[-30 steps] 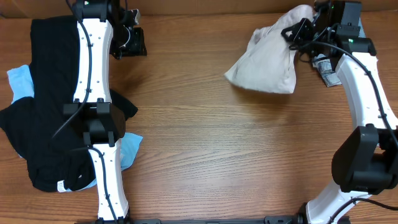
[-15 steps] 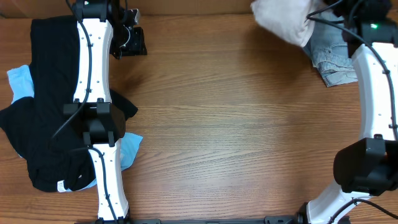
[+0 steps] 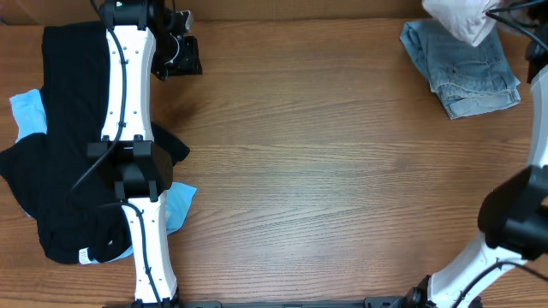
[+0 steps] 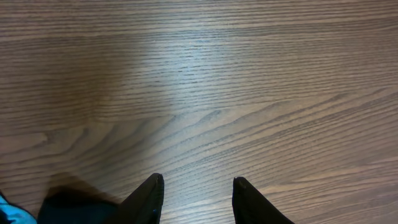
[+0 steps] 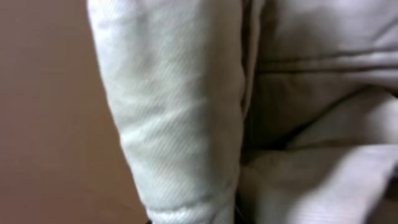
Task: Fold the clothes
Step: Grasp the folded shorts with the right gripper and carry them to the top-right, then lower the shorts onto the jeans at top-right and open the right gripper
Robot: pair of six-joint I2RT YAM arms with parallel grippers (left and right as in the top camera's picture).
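The pale beige shorts (image 3: 456,16) hang bunched at the table's far right corner, above the faded denim shorts (image 3: 463,70). My right gripper (image 3: 495,8) sits at the frame's top edge and is shut on them. Beige cloth (image 5: 186,106) fills the right wrist view and hides the fingers. Black garments (image 3: 60,103) lie in a heap on the left, with a sky-blue one (image 3: 28,112) showing beneath. My left gripper (image 4: 198,182) is open over bare wood at the far left (image 3: 178,56), with nothing between its fingers.
The left arm (image 3: 128,94) stretches over the black heap. Another corner of sky-blue cloth (image 3: 181,205) shows beside the arm's base. The right arm (image 3: 535,171) runs along the right edge. The wooden table (image 3: 325,171) spreads between the two arms.
My right gripper has carried the beige shorts up off the table and to the far right corner, uncovering the denim shorts. The left arm has not moved.
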